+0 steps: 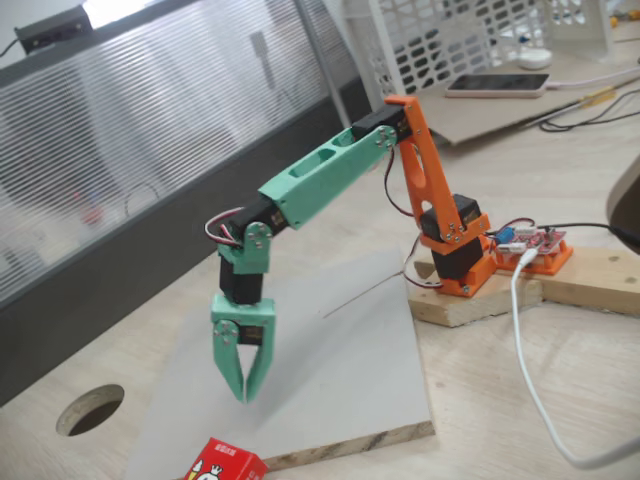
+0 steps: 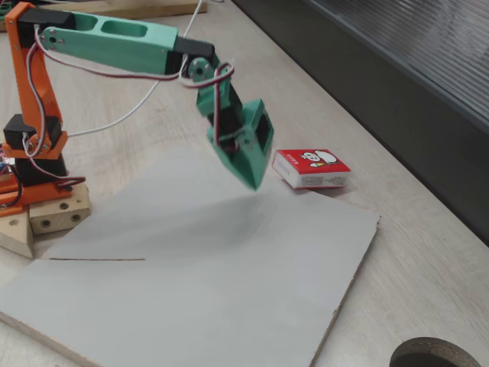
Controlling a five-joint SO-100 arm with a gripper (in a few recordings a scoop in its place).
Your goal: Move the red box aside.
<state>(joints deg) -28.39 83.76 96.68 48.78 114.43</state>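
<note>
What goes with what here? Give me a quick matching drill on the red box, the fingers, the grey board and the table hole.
Things:
1. red box
2. gripper fingers
3. grey board
4. table hole

States:
A. round cutout in the wooden tabletop
B. closed together, pointing down above the board
C. lying flat under the arm
D. on the table just off the board's edge

Pairs: 1-D, 2-B, 3-C, 4-A

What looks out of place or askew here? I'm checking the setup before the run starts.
Little stands out. The red box lies flat on the table, off the grey board's far edge, undamaged. The hand hangs above the board beside it, fingers together, holding nothing.
</note>
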